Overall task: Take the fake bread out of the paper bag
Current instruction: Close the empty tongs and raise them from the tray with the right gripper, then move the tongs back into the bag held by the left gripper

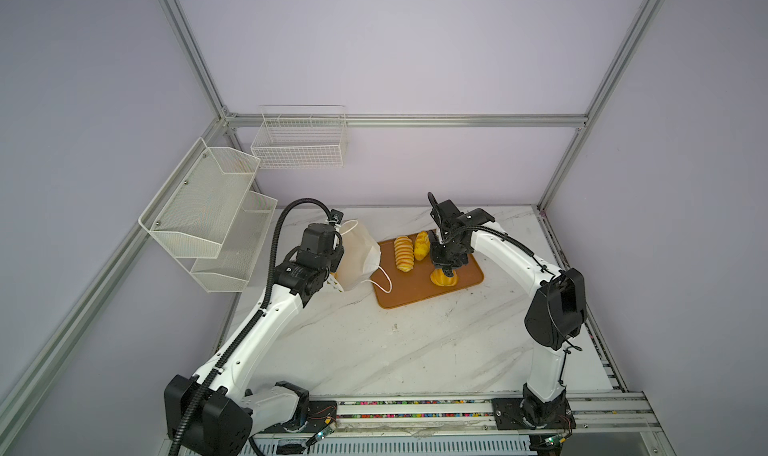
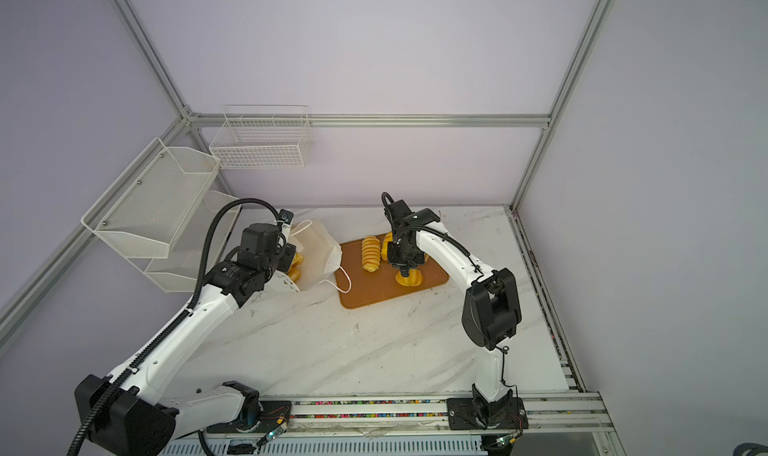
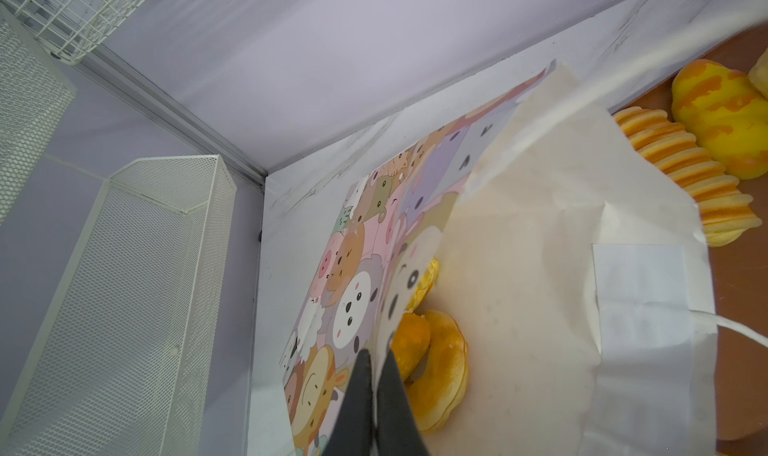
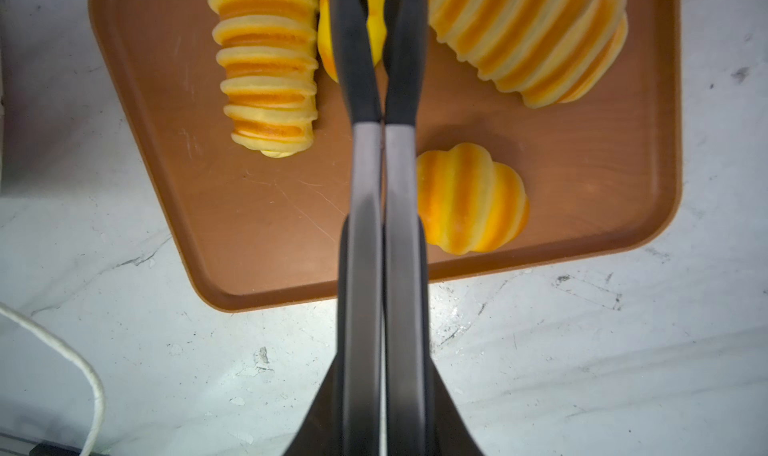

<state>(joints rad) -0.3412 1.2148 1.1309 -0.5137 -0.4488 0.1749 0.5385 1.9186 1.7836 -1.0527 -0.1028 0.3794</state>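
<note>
Left wrist view: three pieces of the fake bread are seen inside the paper bag, namely one ring doughnut, one round orange bun and one yellow piece half hidden by the paper. The bag rests on the table just beside the tray, with its mouth held apart. The fingers of the left gripper are closed flat on the edge of the printed wall, and that wall is pinched between them.

In the right wrist view, four pieces are counted on the tray: one long ridged roll, one larger ridged roll, one plain yellow piece and one small ridged bun. The fingers of the right gripper are a little apart above the tray, beside the small bun. The plain yellow piece is seen between them.

Progress is judged to be a little past halfway: four pieces are out and three are left, provided nothing more is concealed deeper in the bag. One further reach into the mouth is judged necessary for each remaining piece.

Further count: one bag with two cord handles, one trailing onto the tray and one at the far rim; one tray; one wire basket and one two-tier mesh shelf, both fixed to the walls
</note>
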